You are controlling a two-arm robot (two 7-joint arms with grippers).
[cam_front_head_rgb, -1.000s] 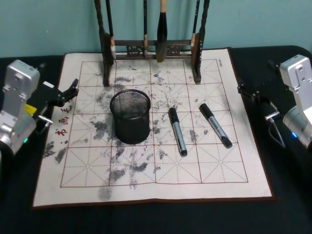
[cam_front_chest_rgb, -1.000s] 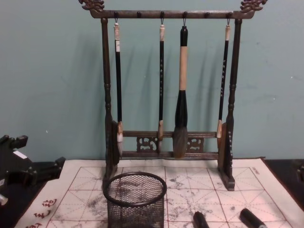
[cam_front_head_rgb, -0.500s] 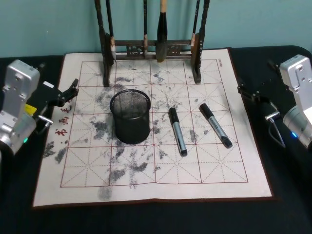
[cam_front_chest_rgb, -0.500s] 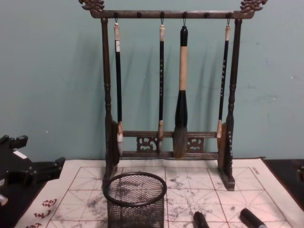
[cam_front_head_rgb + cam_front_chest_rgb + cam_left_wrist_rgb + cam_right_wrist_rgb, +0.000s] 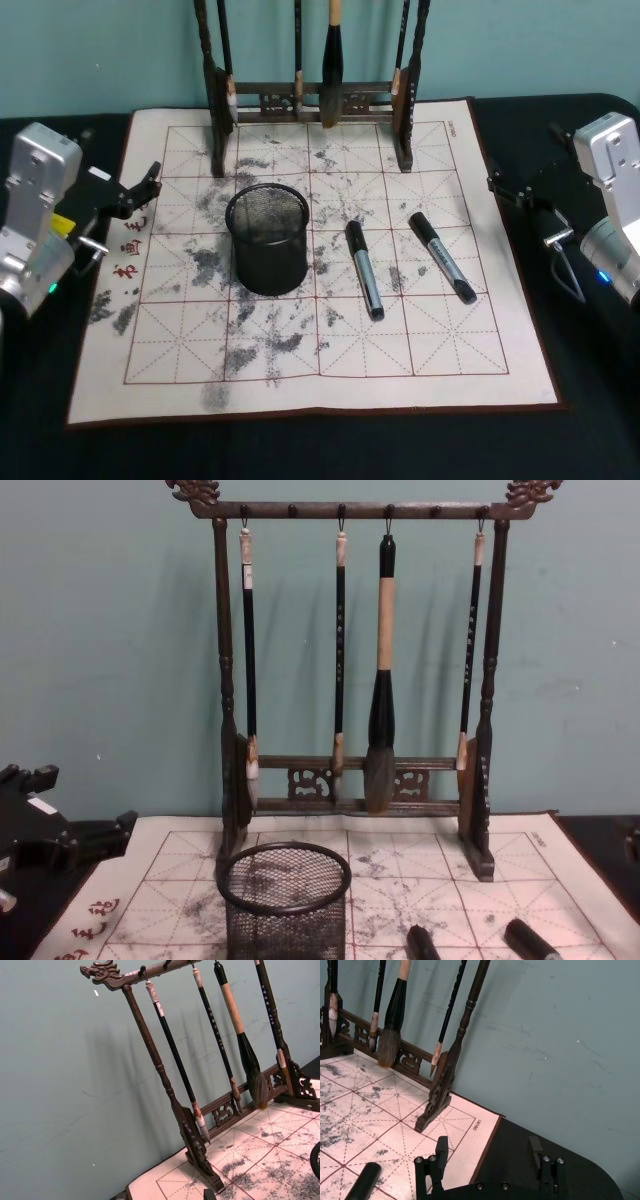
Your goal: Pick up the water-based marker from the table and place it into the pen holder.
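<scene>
With both tools spread, left tool (image 5: 143, 190) and right tool (image 5: 487, 1146) flanking the mat (image 5: 180, 370), I'd pinch mid-barrel the light, stiff, probably slick marker (image 5: 364, 270) lying flat just right of the pen holder (image 5: 267, 238).

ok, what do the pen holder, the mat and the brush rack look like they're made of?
Pen holder: black wire mesh, probably painted metal; see-through wall, solid rim. Mat: whitish, matte, likely felt; ink soaked in as grey blotches. Brush rack: dark wood by the look, turned posts, carved ends, slight sheen.
</scene>
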